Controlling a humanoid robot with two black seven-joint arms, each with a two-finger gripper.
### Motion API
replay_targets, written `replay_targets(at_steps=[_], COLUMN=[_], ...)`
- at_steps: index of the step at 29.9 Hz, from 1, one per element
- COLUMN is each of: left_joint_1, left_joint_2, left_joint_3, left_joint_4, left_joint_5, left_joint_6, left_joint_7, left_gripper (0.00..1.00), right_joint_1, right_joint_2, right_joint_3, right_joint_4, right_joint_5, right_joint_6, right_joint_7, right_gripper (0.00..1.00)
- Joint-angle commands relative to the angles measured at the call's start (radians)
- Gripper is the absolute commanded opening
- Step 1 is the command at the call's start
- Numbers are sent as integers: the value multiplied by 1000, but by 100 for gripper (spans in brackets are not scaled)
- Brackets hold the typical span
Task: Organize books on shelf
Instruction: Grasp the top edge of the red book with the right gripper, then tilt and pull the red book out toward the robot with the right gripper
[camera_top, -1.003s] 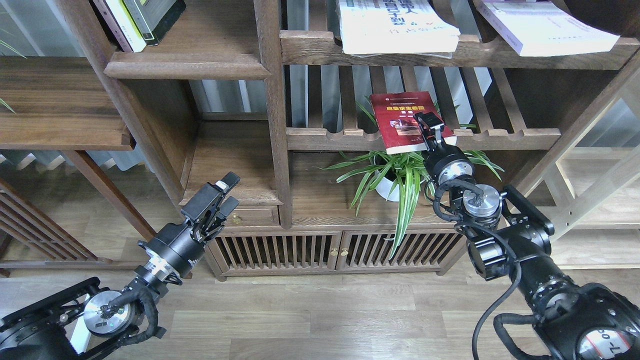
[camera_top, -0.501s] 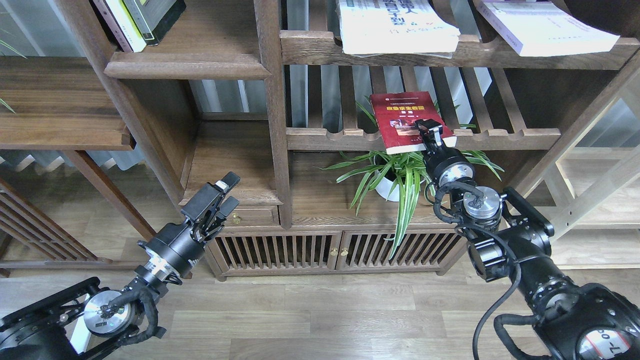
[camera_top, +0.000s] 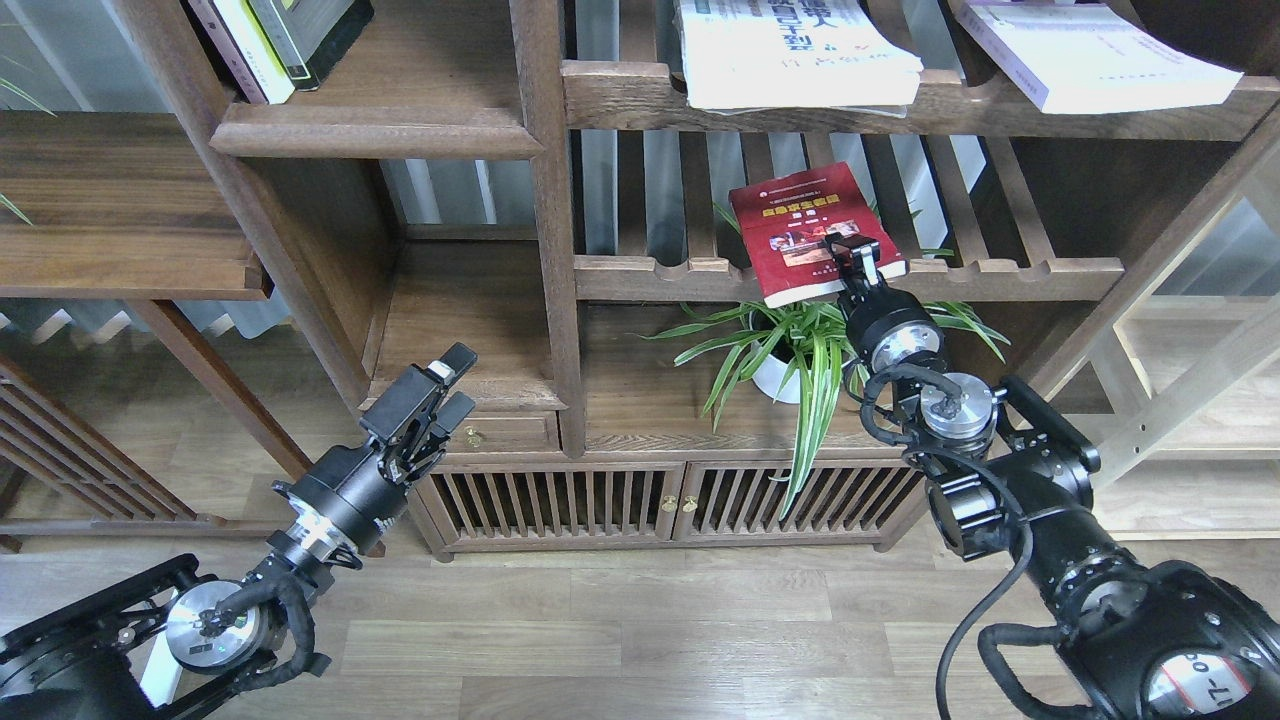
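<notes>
Clamped by the right end effector at its lower right corner: thin red book, glossy cover, pale lettering, tilted on the slatted rack with scalloped front rail. Compared with a second ago, rotated slightly leftward, upper edge now nearer the plank above. Resting flat on that dark moulded wooden shelf: large white book with dark blue characters, and thick lavender-white book, both overhanging the edge. Below the rack, striped leafy plant in a white pot. Left end effector low, unmoved, black fingers parted, empty.
</notes>
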Motion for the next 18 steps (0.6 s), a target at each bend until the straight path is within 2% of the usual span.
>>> replay_targets(at_steps=[1,4,9,14,18], left_joint_1=[0,0,0,0,0], left_joint_2=[-1,-4,-4,-4,-4], left_joint_3=[-6,-10,-10,-12,-10], left_joint_4=[6,6,6,6,6], left_joint_5=[0,0,0,0,0], left_joint_6=[0,0,0,0,0], left_joint_7=[0,0,0,2,8], left_gripper=[99,99,99,99,99], right_joint_1=[-8,-11,-19,-79,-159], right_joint_2=[0,-2,-12,-31,-34], right_joint_3=[2,3,5,17,15], right_joint_4=[3,1,15,98,153], right_joint_5=[6,6,9,16,27], right_joint_6=[24,78,92,99,212], right_joint_7=[0,-1,-5,-15,-44], right_gripper=[16,6,6,6,5])
